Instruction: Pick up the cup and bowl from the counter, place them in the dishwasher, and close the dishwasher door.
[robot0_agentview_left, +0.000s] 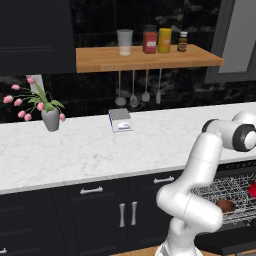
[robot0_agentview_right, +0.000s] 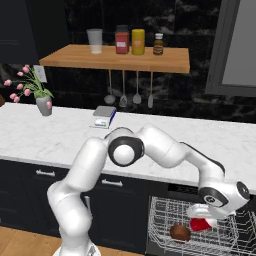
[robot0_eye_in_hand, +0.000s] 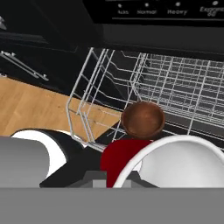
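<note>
Here the red cup (robot0_agentview_right: 201, 224) sits right at the claw (robot0_agentview_right: 205, 218), held low over the silver wire rack (robot0_agentview_right: 165, 220) of the open dishwasher; whether the fingers actually clamp it, I cannot tell. In the hand view its white inside (robot0_eye_in_hand: 183, 162) looms close. The reddish-brown bowl (robot0_agentview_right: 180, 232) lies in the rack just beside the cup. Above runs the white marble counter (robot0_agentview_right: 60, 135), carrying a vase of pink flowers (robot0_agentview_right: 44, 106).

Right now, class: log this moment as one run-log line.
bowl: in dishwasher rack | cup: in gripper, over rack | door: open
</note>
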